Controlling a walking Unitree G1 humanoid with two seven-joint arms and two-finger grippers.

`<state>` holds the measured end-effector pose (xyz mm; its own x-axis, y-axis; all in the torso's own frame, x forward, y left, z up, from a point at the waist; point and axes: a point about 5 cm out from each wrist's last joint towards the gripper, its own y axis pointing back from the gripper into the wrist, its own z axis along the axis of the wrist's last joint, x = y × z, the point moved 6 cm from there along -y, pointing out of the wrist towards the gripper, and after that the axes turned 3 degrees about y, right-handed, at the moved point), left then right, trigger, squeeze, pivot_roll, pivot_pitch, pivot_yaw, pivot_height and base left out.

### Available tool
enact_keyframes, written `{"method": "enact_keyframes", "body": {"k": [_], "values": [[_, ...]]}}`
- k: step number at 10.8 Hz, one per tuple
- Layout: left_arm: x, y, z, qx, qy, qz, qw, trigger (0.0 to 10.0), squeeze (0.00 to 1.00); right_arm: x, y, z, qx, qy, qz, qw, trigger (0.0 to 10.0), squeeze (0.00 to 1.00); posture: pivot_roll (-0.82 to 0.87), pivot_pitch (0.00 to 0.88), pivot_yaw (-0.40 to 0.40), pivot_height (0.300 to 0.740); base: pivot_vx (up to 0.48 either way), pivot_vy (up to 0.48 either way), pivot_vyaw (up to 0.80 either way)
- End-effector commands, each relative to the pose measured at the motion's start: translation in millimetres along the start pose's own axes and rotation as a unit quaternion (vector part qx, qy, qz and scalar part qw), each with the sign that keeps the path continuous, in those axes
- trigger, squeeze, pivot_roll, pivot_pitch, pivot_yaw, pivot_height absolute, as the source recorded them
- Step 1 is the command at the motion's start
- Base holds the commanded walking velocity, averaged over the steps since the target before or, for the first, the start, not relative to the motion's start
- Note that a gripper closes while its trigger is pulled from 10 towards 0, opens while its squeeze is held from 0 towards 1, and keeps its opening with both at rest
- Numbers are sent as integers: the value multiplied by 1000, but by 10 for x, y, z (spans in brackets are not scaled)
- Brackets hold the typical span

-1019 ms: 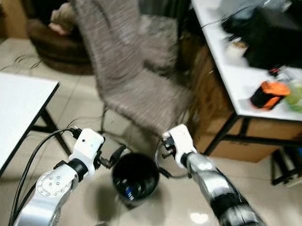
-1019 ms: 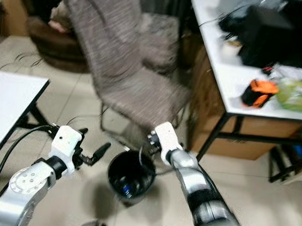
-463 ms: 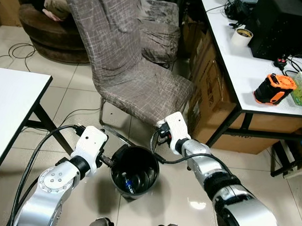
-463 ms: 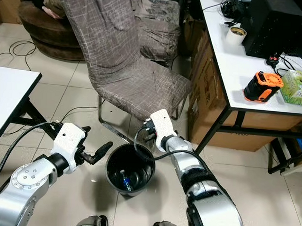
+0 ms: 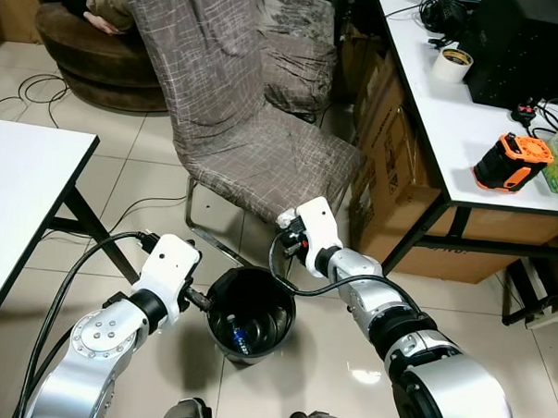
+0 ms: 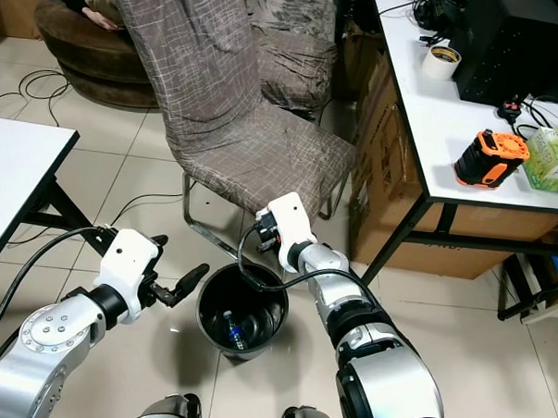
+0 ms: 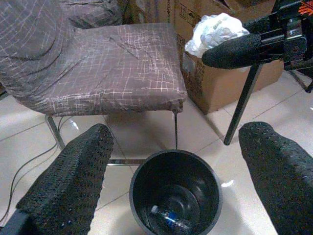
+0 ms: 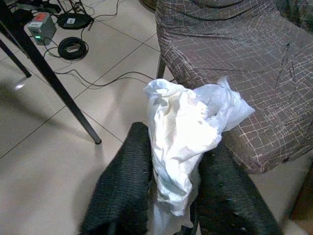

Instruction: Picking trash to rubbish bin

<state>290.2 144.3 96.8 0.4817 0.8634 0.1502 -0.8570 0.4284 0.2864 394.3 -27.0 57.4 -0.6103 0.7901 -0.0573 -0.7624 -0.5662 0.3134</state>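
**Holding crumpled paper above the bin's far rim**

Gripping a crumpled white paper wad [image 8: 183, 137], the right gripper [image 8: 173, 196] is seen with both black fingers [image 8: 122, 191] pressed against the wad's sides. It is held just beyond the far right rim of the black rubbish bin [image 5: 249, 311], close by the front edge of the fabric-covered chair [image 5: 254, 152]. From the left wrist view the wad [image 7: 215, 32] is seen above one finger of that gripper, high over the bin [image 7: 176, 193] and in front of a cardboard box [image 7: 220, 83].

The left gripper [image 6: 185, 284] is held at the bin's left side, near the rim, with its fingers [image 7: 73, 181] spread wide and nothing between them. The bin mouth is framed between those two fingers in the wrist view.

A small bottle with a blue label [image 6: 234, 336] is seen lying at the bottom of the bin.

The chair's metal legs [image 5: 204, 233] stand directly behind the bin, and cables [image 5: 29, 92] are trailed across the tiled floor on the far left. A white table [image 5: 20, 198] is placed to the left. To the right, a white desk [image 6: 449, 133] carries an orange-and-black tool [image 6: 490, 158], a tape roll [image 6: 440, 61] and a black case [image 6: 518, 44], with cardboard boxes [image 5: 391, 177] stacked beneath it, near the right arm.
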Motion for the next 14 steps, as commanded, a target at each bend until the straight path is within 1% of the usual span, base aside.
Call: {"method": "enact_keyframes", "body": {"k": [1,4,6,11,12,13,14], "values": [[-15,2,16,2,-8,0,1000,10000,0,-22,0,38,-5,0,3,1000,10000,1000,57,177,-81,740,0,0,0],[-12,11,11,3,-11,0,1000,10000,0,-27,1,33,-1,-5,8,1000,10000,1000,61,175,-82,740,0,0,0],[-3,9,8,4,-11,0,1000,10000,0,47,-3,-28,12,-1,27,1000,10000,1000,60,171,-80,740,0,0,0],[11,-5,22,1,-14,2,1000,10000,0,39,-3,-22,9,-7,25,1000,10000,1000,60,155,-76,740,0,0,0],[44,-12,41,-7,-11,17,1000,10000,0,31,-1,-9,6,-7,23,1000,10000,1000,58,148,-75,740,0,0,0],[124,-41,38,-12,1,52,999,10000,0,-23,25,-36,2,-1,7,1000,10000,1000,47,126,-75,740,0,0,0],[156,-45,54,-21,12,71,997,10000,0,-82,68,-81,-4,-8,-13,1000,10000,725,34,117,-74,740,0,0,0]]}}
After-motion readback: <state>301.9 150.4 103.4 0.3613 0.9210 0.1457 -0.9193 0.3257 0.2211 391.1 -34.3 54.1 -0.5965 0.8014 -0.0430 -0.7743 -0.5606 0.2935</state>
